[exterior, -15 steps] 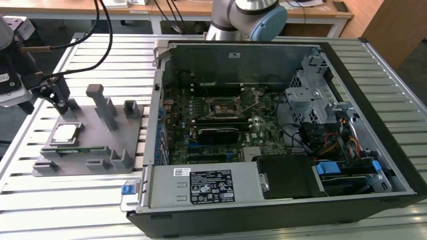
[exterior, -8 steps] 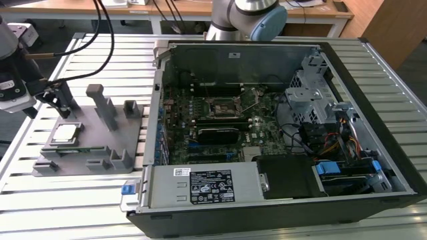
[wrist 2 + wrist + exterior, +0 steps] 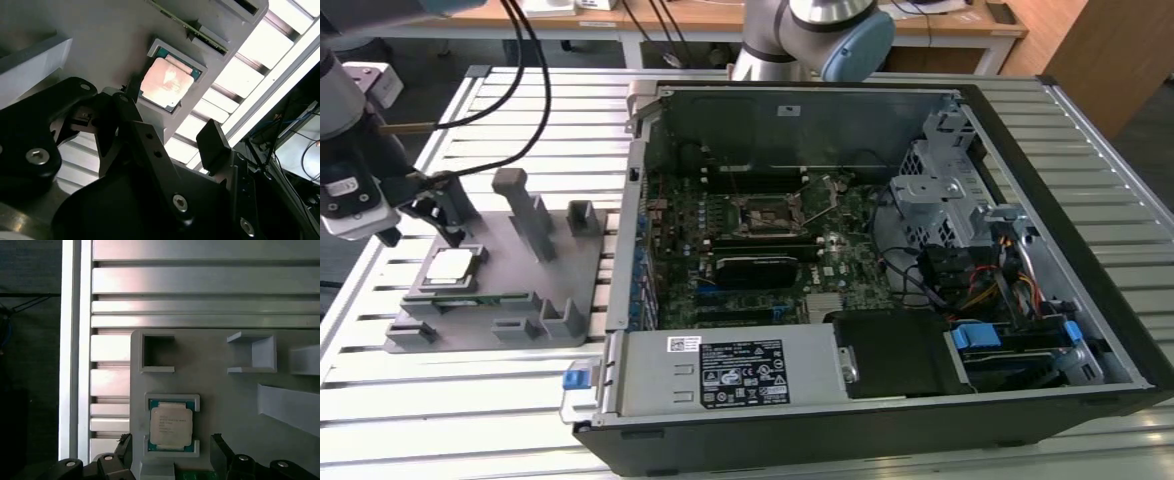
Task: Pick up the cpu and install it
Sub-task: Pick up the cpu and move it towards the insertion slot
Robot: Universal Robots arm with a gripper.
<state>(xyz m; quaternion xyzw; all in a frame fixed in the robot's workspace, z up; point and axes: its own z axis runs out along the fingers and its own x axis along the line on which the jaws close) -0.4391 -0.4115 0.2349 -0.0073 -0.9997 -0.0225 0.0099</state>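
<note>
Cpu (image 3: 450, 265) lies flat in a small square pocket on the grey holder (image 3: 520, 300). That's at the exterior view's left, on the table w/ long slats (image 3: 507, 100). The pocket's low walls hug the chip, I think so it can't slide & always sits in the same spot. Its shiny side is up, prob. to keep the underside safe.

Gripper (image 3: 171, 445) hangs just above the cpu & seems not to touch it. Its two black fingers (image 3: 220, 452) are spread wide, one on each side of the pocket, in both wrist views. I think they're that far apart so they clear the chip's edges. Nothing is held yet.

Open pc case (image 3: 1067, 150) sits at the exterior view's right, right beside the holder. The socket (image 3: 767, 212) in the middle of its green board looks bare, so no chip is in yet.
</note>
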